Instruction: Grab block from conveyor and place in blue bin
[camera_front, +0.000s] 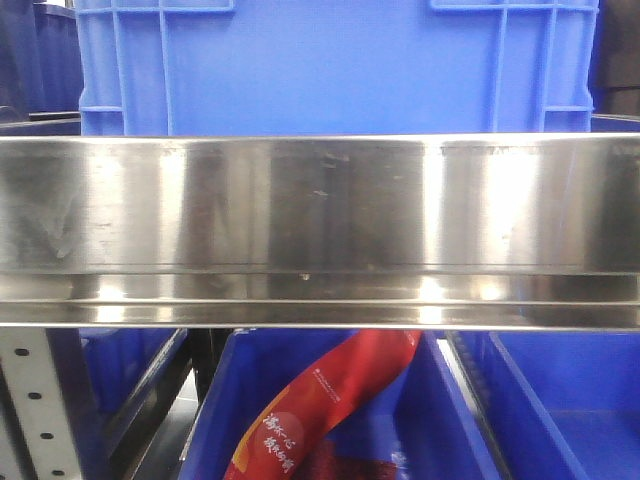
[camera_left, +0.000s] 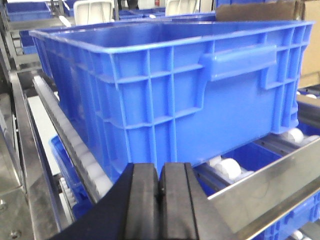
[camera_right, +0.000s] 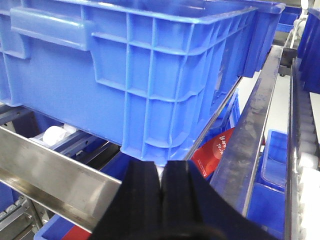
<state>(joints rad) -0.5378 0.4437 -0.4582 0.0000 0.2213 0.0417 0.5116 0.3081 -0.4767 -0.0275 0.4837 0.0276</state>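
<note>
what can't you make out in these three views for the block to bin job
- Block: in no view.
- Inside of the blue bin: both wrist views sit only slightly above its rim, so its walls hide the contents.
- Front view: a steel rail fills the middle; the bin is cut off by the top edge.
- Red package below: cut off by the rail and the frame edge, print too small to read.
- Left gripper and right gripper: shut, empty.
</note>
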